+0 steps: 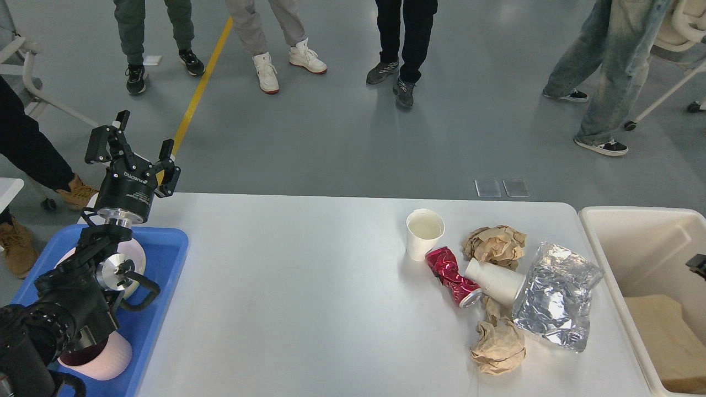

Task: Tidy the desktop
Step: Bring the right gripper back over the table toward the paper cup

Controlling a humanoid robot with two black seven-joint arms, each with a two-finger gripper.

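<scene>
The white desktop (303, 286) fills the lower middle of the head view. On its right side lies a cluster: an upright white paper cup (424, 234), a crushed red can (453, 275), a tipped-over white cup (496, 282), two crumpled brown paper balls (495, 245) (498, 347) and a crumpled silver foil bag (557, 298). My left gripper (138, 148) is open and empty, raised above the far left corner over the blue tray, far from the cluster. A small dark part (698, 263) at the right edge over the bin may be my right gripper.
A blue tray (162, 259) at the left holds a pink cup (99, 353) and a pale plate (135, 256), partly hidden by my left arm. A cream bin (634, 242) stands off the table's right end, with brown material inside. Several people stand beyond the far edge.
</scene>
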